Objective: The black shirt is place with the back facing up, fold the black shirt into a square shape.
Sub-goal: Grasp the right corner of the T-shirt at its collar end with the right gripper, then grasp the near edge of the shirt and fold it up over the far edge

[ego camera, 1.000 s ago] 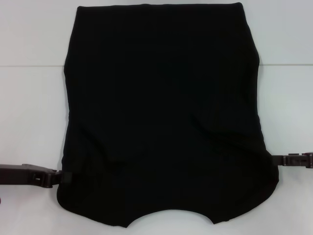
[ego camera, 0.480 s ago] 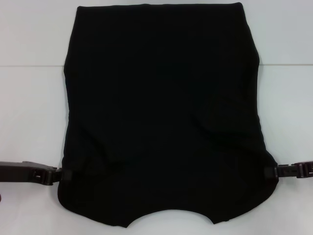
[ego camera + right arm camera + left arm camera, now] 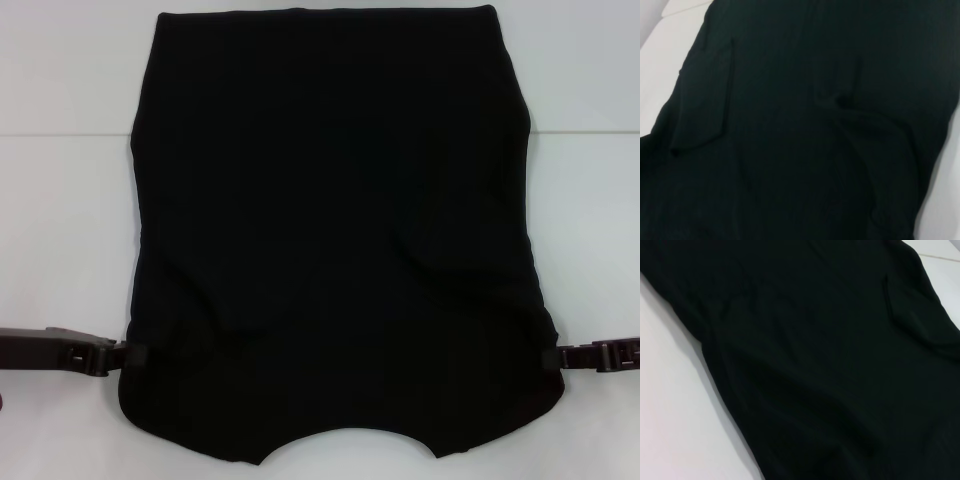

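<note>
The black shirt [image 3: 335, 230] lies flat on the white table, plain side up, no lettering showing. Its neck cutout is at the near edge and its hem at the far edge, with the sleeves folded in on top. My left gripper [image 3: 135, 356] lies low at the shirt's near left edge, touching the fabric. My right gripper [image 3: 548, 357] lies at the near right edge, also against the fabric. The shirt fills the left wrist view [image 3: 830, 365] and the right wrist view [image 3: 805, 130], with a folded sleeve edge in each.
The white table [image 3: 60, 230] extends on both sides of the shirt and beyond its far edge. A faint seam [image 3: 60, 134] runs across the table behind the shirt's middle.
My right gripper has moved inward and a little toward me, still at the shirt's near right edge. My left gripper has barely shifted. The shirt has not moved.
</note>
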`<control>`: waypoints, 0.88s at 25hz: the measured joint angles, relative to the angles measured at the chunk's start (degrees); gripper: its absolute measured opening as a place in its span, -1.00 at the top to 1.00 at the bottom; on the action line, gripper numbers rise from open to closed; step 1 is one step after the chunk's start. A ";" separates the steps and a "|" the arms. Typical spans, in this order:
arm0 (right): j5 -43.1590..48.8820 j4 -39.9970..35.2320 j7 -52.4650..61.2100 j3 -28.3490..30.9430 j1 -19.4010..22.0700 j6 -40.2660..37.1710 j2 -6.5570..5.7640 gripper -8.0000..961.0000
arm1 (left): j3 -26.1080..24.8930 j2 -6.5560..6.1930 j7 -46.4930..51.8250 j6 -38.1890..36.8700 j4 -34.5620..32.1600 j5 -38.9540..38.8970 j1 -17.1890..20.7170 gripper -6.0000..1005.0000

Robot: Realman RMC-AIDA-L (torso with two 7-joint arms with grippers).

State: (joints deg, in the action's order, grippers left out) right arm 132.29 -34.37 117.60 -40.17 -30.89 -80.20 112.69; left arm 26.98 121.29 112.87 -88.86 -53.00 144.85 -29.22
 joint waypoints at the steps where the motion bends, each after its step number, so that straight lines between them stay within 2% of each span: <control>1: -0.08 -0.04 -0.03 0.04 0.02 -0.17 0.03 0.33 | 0.01 0.00 0.00 0.00 0.01 0.00 0.00 0.93; 4: -0.25 -0.26 -0.06 0.19 0.23 -0.51 0.10 0.63 | 0.01 -0.03 -0.01 0.01 0.01 0.00 0.02 0.93; 15: -0.27 -0.25 -0.25 0.53 0.42 -0.52 0.08 0.99 | 0.00 -0.09 0.05 -0.12 0.01 0.00 0.04 0.93; 22: -0.41 -0.62 -1.54 2.24 0.67 -3.31 -0.60 0.99 | -0.13 -0.25 0.39 -0.95 -0.31 0.00 0.01 0.93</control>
State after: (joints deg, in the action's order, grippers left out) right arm 131.88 -34.99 116.06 -37.92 -30.22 -83.51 112.09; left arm 26.85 121.04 113.26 -89.81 -53.31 144.85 -29.20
